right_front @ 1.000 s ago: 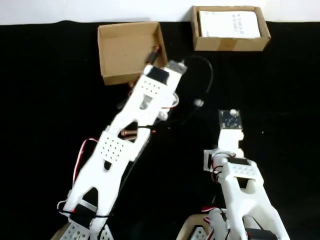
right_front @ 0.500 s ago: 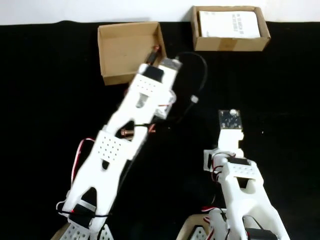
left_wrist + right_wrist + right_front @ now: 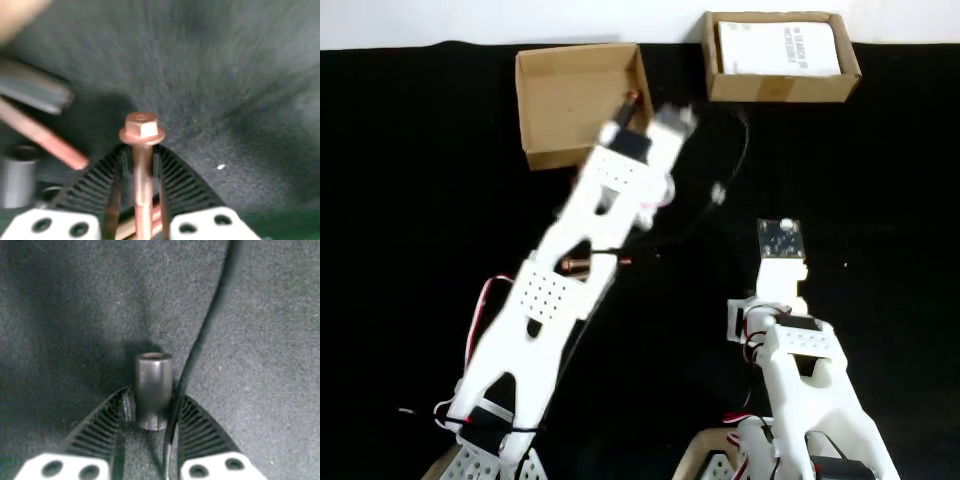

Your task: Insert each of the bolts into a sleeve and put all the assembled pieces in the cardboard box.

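While the black table (image 3: 410, 260) is spreading under everything, the left arm (image 3: 560, 290) is stretching long across it toward the cardboard box (image 3: 565, 95) at the far side. The right arm (image 3: 800, 360) is sitting short, close to its base. A second box (image 3: 775, 88) is standing to the right of the first, with paper (image 3: 778, 47) lying inside.

Now the left gripper (image 3: 142, 154) is clamping a copper bolt (image 3: 142, 172). Its shank is lying along the fingers, long axis in line with the gripper. The hex head is poking out beyond the tips, pointing away from the wrist. From above, that tip is hiding under the left arm.

Over on the other side, the right gripper (image 3: 150, 402) is squeezing a dark sleeve (image 3: 152, 382) over the cloth. Its axis is running along the fingers too, open bore facing away from the wrist. A black cable (image 3: 205, 335) is running just beside it. Under the left arm, a loose bolt (image 3: 582, 265) is lying on the table, long axis roughly left to right.
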`<state>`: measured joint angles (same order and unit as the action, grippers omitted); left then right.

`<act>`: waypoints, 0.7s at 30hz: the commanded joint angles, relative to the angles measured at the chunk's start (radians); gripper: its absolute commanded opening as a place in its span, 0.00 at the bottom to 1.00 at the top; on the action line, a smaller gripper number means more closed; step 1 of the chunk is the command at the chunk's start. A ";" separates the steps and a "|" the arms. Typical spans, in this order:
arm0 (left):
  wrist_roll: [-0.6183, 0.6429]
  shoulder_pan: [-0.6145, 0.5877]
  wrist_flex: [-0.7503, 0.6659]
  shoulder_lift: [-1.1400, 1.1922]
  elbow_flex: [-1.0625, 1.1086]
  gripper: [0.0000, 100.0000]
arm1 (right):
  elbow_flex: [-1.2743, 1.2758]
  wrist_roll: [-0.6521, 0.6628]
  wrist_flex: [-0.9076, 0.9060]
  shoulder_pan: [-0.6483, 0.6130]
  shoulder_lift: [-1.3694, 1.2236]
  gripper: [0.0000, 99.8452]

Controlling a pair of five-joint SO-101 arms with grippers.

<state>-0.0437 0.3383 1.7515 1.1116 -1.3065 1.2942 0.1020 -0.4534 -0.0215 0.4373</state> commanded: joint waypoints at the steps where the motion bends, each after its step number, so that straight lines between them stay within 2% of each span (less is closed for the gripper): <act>1: -0.018 0.010 0.015 -0.214 -0.105 0.01 | 0.002 -0.005 0.008 0.015 0.008 0.01; 3: -0.018 0.018 0.018 -0.311 -0.059 0.01 | -0.015 -0.005 -0.016 0.015 0.047 0.01; 7: -0.043 0.048 0.018 -0.562 0.154 0.01 | -0.079 -0.005 -0.257 0.015 0.246 0.01; 11: -0.063 0.074 0.011 -0.888 0.409 0.01 | -0.160 -0.005 -0.473 0.016 0.552 0.01; 16: -0.063 0.068 0.009 -1.283 0.733 0.01 | -0.205 -0.005 -0.611 0.010 0.957 0.01; 21: -0.060 0.067 -0.124 -1.687 1.127 0.01 | -0.193 -0.005 -0.736 -0.007 1.328 0.01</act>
<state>-0.0990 0.4074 1.7085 -0.3046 -0.3920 1.1500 0.1020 -1.1301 -0.0169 1.5451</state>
